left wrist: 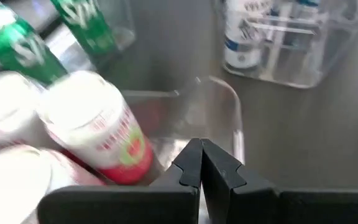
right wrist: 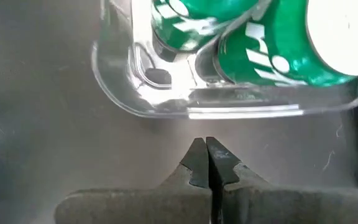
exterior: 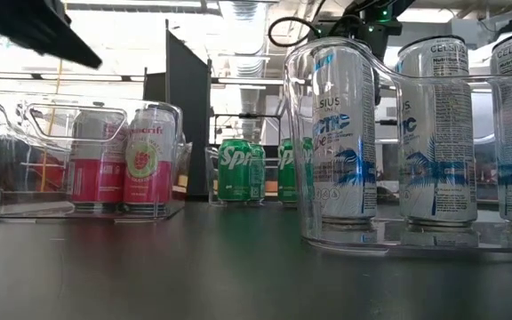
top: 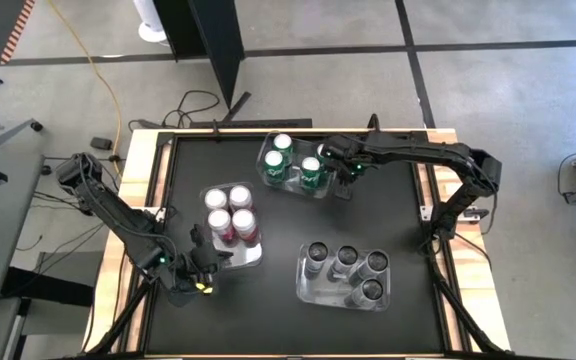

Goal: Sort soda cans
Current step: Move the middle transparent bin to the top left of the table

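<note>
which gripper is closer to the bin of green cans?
Right. The right gripper, shut and empty, sits just beside the bin of green cans. The left gripper, also shut, is across the table at the bin of red-pink cans.

Robotics lab, concrete floor (top: 528,120), loose cables (top: 193,105)

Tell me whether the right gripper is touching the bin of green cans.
Apart. The right wrist view shows bare table between the shut right gripper and the clear bin holding the green cans.
</note>
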You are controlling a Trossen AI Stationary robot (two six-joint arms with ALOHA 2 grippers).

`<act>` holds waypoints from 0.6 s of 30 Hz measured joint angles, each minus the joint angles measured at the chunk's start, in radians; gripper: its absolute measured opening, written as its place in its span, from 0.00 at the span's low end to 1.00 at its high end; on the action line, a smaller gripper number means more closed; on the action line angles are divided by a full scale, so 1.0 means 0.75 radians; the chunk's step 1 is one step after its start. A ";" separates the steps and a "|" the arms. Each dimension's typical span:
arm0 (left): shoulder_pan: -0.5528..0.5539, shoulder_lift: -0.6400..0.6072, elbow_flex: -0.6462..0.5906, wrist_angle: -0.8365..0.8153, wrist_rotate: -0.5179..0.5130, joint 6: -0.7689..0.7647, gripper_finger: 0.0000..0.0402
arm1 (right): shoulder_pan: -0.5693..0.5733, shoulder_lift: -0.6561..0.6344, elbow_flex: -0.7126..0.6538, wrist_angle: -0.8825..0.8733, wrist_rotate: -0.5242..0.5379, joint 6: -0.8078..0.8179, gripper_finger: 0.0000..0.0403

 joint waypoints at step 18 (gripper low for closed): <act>-0.071 0.002 0.080 -0.070 0.380 -0.037 0.31 | 0.152 0.000 0.001 0.021 -0.001 0.037 0.00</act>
